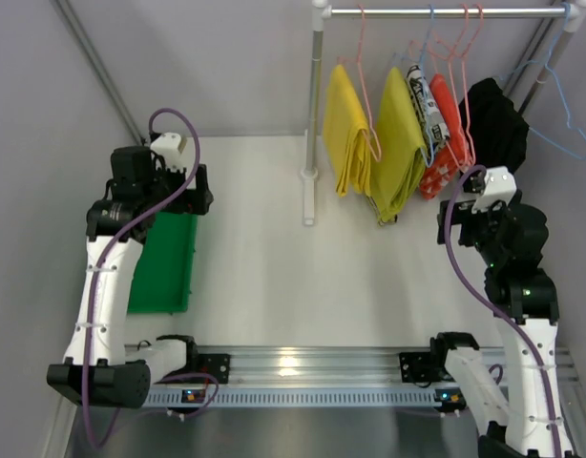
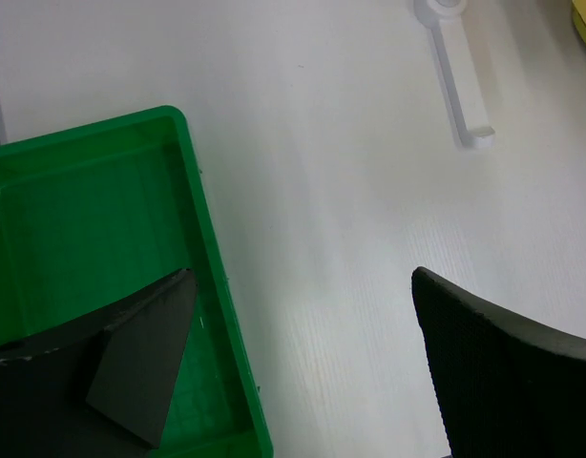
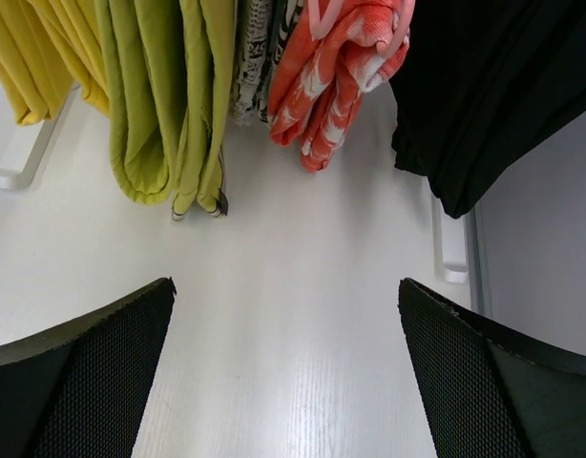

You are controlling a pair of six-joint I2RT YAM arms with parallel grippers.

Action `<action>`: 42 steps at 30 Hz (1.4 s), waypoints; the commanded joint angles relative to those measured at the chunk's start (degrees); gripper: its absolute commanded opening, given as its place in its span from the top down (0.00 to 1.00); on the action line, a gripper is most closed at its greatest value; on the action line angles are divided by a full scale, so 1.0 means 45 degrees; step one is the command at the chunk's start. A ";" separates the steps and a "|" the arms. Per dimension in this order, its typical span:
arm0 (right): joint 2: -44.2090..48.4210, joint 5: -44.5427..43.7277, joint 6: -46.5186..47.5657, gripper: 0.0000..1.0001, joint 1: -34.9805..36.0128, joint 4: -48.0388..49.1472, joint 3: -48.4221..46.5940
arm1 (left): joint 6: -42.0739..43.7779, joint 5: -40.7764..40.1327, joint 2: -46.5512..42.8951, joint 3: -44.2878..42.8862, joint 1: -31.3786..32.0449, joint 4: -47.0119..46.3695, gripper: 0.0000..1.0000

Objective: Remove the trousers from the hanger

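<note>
Robot lab: white table (image 1: 264, 277), clothes rail (image 1: 398, 11)

left arm (image 1: 100, 277): we see it folded, upper link rising from the base, wrist bent inward.
left tool (image 2: 303, 286): we log jaws spread wide, empty, aimed down at the desk.
right arm (image 1: 522, 324): folded likewise, wrist high, turned toward the far side.
right tool (image 3: 285, 286): we log jaws wide apart, empty.
</note>
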State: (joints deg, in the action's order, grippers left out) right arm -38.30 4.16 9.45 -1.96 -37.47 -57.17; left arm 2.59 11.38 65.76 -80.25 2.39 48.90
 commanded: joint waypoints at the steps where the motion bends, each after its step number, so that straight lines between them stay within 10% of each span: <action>1: 0.0269 0.0090 -0.0421 0.00 -0.0190 -0.0130 -0.0519 | -0.0321 0.0323 -0.0511 -0.0116 -0.0063 -0.0593 0.01; 25: -0.5430 0.7823 -0.6042 0.07 0.0159 0.1526 -0.9093 | -0.1043 0.1808 -0.1096 0.1269 -0.0063 -0.1941 0.01; 42: -1.1290 0.6266 -1.1747 0.38 0.3560 0.6452 -1.0752 | -0.1181 0.1085 -0.1253 0.1739 -0.0083 -0.2020 0.01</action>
State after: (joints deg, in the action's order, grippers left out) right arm -87.70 35.57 -37.19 13.50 -16.75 -101.30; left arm -2.33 16.86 60.69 -72.47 2.35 42.00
